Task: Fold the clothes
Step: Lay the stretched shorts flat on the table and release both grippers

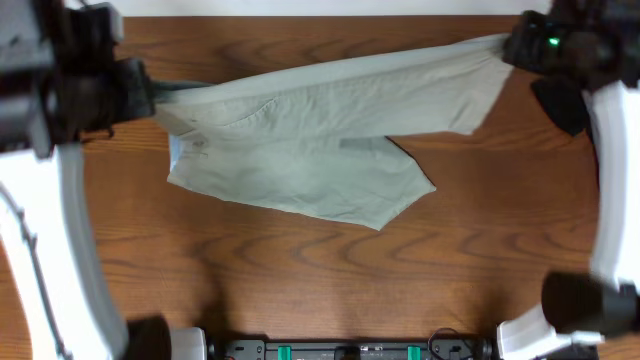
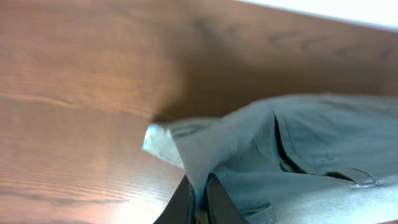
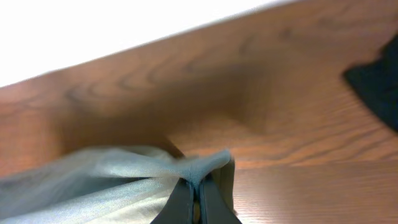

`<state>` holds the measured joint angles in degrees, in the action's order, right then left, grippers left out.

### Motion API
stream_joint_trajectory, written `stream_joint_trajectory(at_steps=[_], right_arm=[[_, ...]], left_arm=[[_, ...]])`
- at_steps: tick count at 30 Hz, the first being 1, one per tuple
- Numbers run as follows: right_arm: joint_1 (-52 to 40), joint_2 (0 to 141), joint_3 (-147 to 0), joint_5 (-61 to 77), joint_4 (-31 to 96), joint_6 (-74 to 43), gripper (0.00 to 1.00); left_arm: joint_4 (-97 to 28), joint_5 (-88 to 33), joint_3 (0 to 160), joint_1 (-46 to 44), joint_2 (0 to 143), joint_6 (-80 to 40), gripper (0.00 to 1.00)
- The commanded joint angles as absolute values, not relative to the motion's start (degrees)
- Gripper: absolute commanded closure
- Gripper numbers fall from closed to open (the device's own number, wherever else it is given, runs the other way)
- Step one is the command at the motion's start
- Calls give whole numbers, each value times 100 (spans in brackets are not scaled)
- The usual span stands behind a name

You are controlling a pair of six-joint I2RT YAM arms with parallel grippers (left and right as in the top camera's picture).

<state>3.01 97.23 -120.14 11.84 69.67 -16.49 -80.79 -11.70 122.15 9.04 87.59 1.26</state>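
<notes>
The light khaki clothes [image 1: 310,140], a pair of shorts or trousers, are held up in the air over the far half of the wooden table [image 1: 330,270]. One leg is stretched taut between both grippers; the other hangs loose towards the front. My left gripper [image 1: 150,95] is shut on the waistband end at the far left; the wrist view shows cloth [image 2: 292,149] pinched between its fingers [image 2: 200,202]. My right gripper [image 1: 512,45] is shut on the leg hem at the far right; its fingers [image 3: 197,199] clamp the cloth corner [image 3: 205,165], lifted off the table.
A black garment [image 1: 560,100] lies at the far right edge under the right arm; it also shows in the right wrist view [image 3: 376,81]. The table's far edge runs just behind both grippers. Robot bases stand at the front edge.
</notes>
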Motion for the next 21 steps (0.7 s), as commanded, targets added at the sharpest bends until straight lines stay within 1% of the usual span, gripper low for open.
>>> stream_joint_trajectory(at_steps=[1, 6, 12, 17, 21], right_arm=[[346, 8759, -12103, 231, 6991, -1542, 99], [346, 7673, -12103, -351, 7006, -1723, 99], [346, 6847, -12103, -751, 6812, -1737, 99], [344, 6978, -12101, -733, 6748, -1737, 99], [340, 7634, -12101, -388, 6713, -1737, 99]], left_arm=[[-8093, -829, 12324, 1022, 7843, 191, 94], [-8047, -819, 12324, 1022, 6834, 338, 94], [-7607, -419, 12326, 1022, 5946, 342, 94], [-7550, -228, 12324, 1022, 6069, 342, 94], [-7553, -233, 12324, 1022, 6705, 338, 94]])
